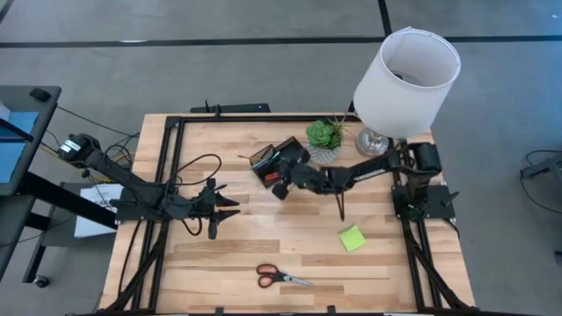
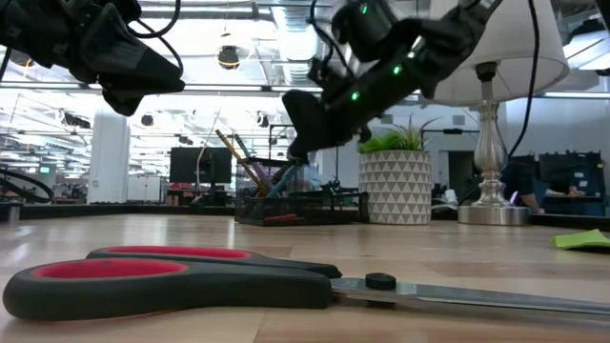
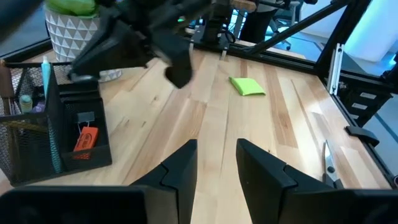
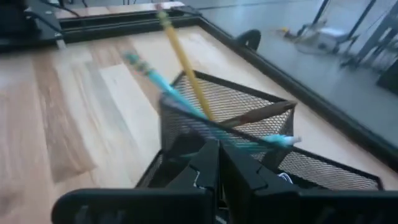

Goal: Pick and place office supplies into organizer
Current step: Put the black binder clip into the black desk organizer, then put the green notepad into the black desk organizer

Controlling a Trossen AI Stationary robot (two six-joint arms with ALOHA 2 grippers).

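High view: right end effector (image 1: 279, 188) beside organizer (image 1: 266, 161).

Light wooden plank surface (image 1: 263, 237), black frame rails along edges. White drum-shade lamp (image 1: 406, 72) with silver base at far right corner. Small green succulent in white patterned pot (image 1: 325, 139) just beside lamp.

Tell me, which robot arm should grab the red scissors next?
Probably the left. The left gripper hangs open over the table's left middle, closer to the scissors near the front edge. The right gripper is farther back, shut over the black organizer.
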